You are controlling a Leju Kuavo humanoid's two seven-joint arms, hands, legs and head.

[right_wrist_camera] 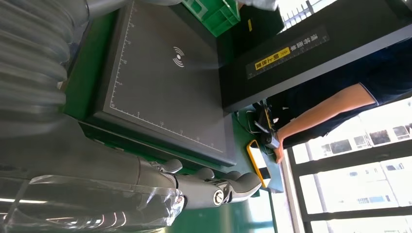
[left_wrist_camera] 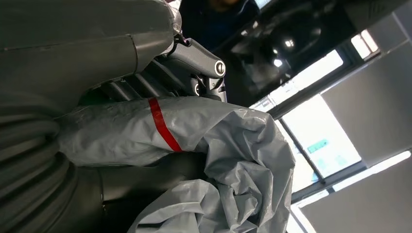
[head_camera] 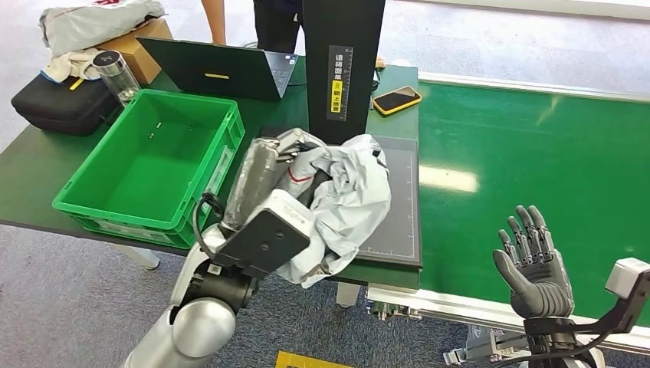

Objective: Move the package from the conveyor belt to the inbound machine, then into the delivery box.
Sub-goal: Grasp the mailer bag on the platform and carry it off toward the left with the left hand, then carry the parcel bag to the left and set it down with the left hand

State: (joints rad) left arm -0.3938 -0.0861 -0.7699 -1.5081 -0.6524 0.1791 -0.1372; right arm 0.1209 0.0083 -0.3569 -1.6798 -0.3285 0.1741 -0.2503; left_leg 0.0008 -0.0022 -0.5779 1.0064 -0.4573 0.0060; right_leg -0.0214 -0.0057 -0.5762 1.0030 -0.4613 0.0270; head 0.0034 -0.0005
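— Which step are you on?

— The scan: your left hand (head_camera: 287, 165) is clamped on the grey package (head_camera: 349, 195), mid-frame over the inbound machine (head_camera: 398, 203) pad. Your right hand (head_camera: 536, 264), lower right above the conveyor belt (head_camera: 536, 153), is spread and empty.

— Next?

— Probably carry it left — release over the green delivery box (head_camera: 88, 207) on the worktop (head_camera: 31, 165).

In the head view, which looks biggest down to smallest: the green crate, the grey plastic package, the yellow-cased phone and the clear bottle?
As they appear in the head view:
1. Green crate
2. Grey plastic package, crumpled and nearer the camera
3. Clear bottle and yellow-cased phone: too alike to rank.
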